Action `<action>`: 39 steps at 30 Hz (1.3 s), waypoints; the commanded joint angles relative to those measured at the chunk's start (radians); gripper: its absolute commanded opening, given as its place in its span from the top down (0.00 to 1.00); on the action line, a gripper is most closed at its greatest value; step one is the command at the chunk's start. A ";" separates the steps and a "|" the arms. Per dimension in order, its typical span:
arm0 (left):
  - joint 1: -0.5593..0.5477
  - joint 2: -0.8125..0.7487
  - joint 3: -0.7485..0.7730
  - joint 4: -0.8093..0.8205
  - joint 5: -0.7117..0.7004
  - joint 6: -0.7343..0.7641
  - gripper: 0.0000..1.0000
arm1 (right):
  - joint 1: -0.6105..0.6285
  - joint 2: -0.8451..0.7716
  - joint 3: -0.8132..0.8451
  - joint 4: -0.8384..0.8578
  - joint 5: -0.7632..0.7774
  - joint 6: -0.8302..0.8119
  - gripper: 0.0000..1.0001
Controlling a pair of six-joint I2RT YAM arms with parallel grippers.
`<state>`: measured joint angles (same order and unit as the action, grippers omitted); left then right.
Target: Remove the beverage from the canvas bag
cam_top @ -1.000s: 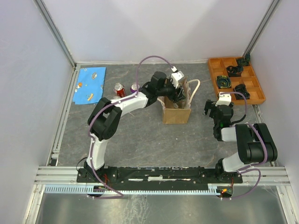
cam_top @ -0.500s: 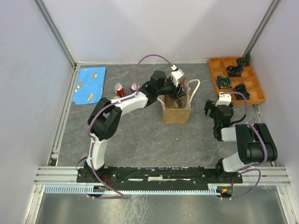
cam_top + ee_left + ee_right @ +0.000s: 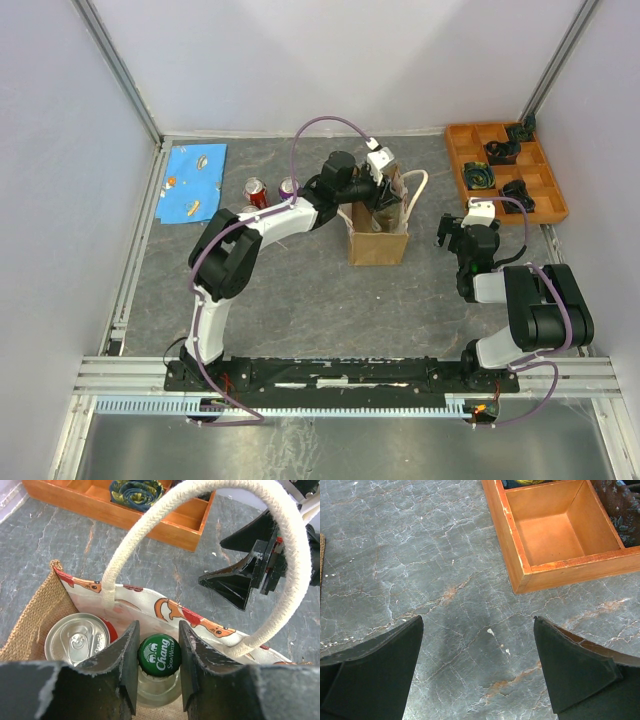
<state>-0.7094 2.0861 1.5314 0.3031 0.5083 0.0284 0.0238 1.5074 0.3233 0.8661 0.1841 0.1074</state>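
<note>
Beverage [image 3: 159,655] in left pincer [image 3: 158,634] (arm [image 3: 270,222] outstretched)

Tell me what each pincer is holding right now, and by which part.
The left pincer is closed on the Chang bottle at its green cap, inside the canvas bag. The right pincer is open, holding nothing.

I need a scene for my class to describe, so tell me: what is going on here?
The left tool is in the mouth of the small tan fabric bag with cream rope handles. Its fingers sit tight against both sides of the green-capped glass bottle. The bottle stands inside the bag beside a silver-topped can and is not yet out. The right tool hangs open over the grey table, near the orange wooden compartment tray, holding nothing.
</note>
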 commanded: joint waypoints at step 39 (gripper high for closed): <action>-0.001 -0.425 0.388 -0.294 -0.269 0.113 0.97 | -0.003 0.000 0.023 0.031 -0.002 -0.008 0.01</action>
<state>-0.7094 1.8629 1.8114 -0.0841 0.3374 0.0509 0.0238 1.5074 0.3233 0.8658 0.1844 0.1074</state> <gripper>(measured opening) 0.389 0.992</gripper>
